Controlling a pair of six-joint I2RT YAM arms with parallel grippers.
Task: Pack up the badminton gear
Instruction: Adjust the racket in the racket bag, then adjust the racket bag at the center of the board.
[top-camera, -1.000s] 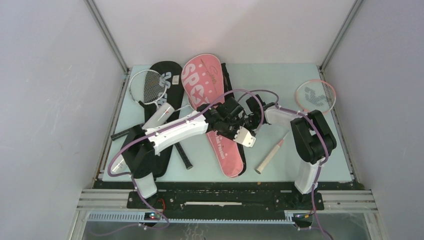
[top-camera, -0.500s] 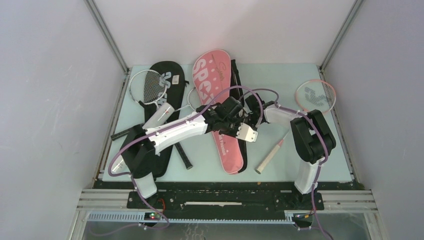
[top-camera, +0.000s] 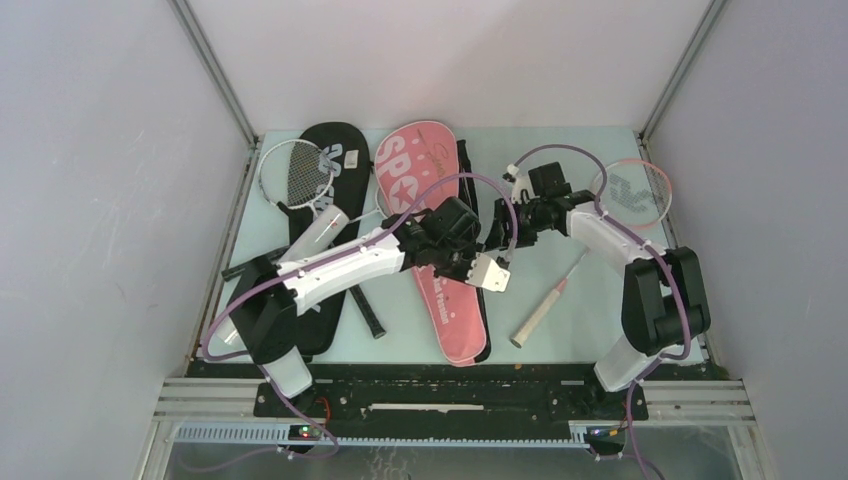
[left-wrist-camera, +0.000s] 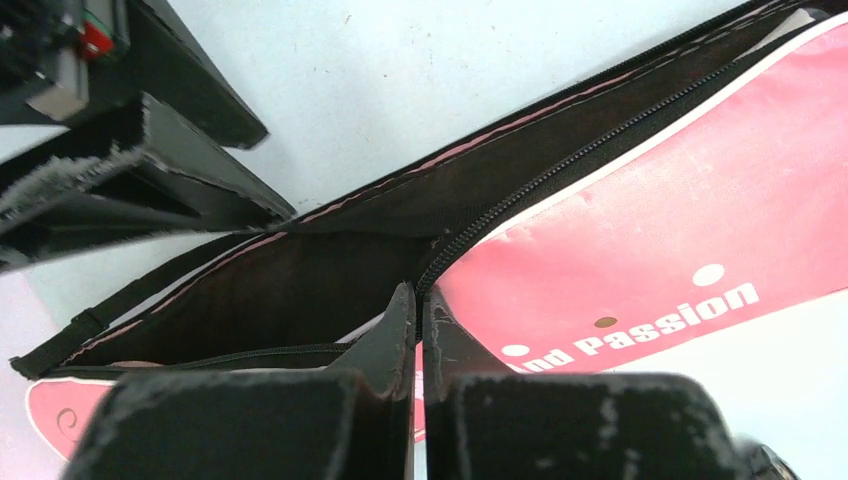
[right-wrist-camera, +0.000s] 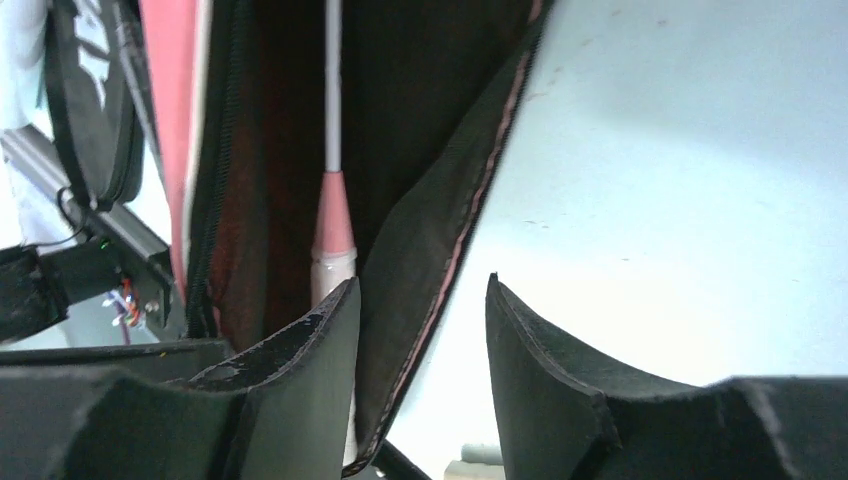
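The pink "SPORT" racket cover (top-camera: 432, 200) lies mid-table, unzipped along its right side, with its black lining (left-wrist-camera: 300, 290) showing. My left gripper (top-camera: 478, 258) (left-wrist-camera: 420, 300) is shut on the cover's zipper edge. My right gripper (top-camera: 503, 230) (right-wrist-camera: 421, 290) is open just right of it, and the cover's loose black flap (right-wrist-camera: 440, 230) hangs beyond its fingertips, not pinched. A white shaft with a pink cone (right-wrist-camera: 332, 200) shows against the lining. A pink racket (top-camera: 632, 190) lies at the right. The black cover (top-camera: 340, 160), white-framed racket (top-camera: 295, 172) and white tube (top-camera: 325, 228) lie at the left.
Grey walls and metal posts close in the pale green table (top-camera: 560, 150). The pink racket's handle (top-camera: 540, 312) points to the front edge, beside the right arm's base. A black racket handle lies by the left arm.
My right gripper has opened and let go of the cover's flap, and that arm has swung back and to the right. The pink cover has shifted slightly. My left gripper stays shut on the zipper edge.
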